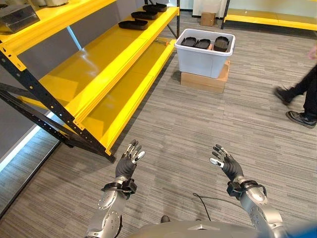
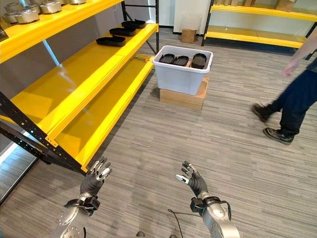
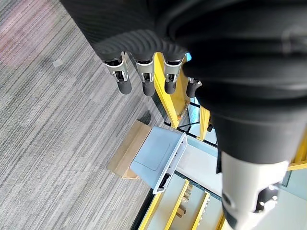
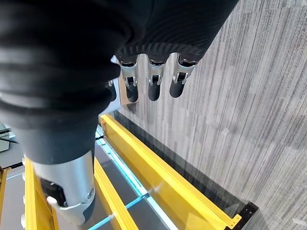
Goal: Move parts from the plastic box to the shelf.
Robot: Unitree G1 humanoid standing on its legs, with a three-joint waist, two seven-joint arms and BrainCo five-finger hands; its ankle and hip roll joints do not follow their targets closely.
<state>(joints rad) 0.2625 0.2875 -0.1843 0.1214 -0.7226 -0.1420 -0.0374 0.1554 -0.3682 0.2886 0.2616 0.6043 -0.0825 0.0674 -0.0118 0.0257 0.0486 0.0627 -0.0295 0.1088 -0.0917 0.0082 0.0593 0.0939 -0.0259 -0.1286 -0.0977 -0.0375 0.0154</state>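
A white plastic box (image 1: pixel 204 59) stands on a flat cardboard carton (image 1: pixel 204 81) far ahead on the floor, with three black parts (image 1: pixel 202 43) inside it. A few more black parts (image 1: pixel 132 24) lie at the far end of the yellow shelf (image 1: pixel 99 74) on my left. My left hand (image 1: pixel 127 162) and right hand (image 1: pixel 226 162) hover low in front of me over the carpet, both open with relaxed fingers and holding nothing. The box also appears past my left hand's fingers (image 3: pixel 144 81) as the plastic box (image 3: pixel 156 155).
A person (image 2: pixel 292 94) in dark trousers and black shoes walks at the right. The long yellow rack has black uprights (image 1: pixel 34 94) near my left side. Another yellow shelf (image 2: pixel 257 22) runs along the far wall, with a small cardboard box (image 1: pixel 208 19) beside it.
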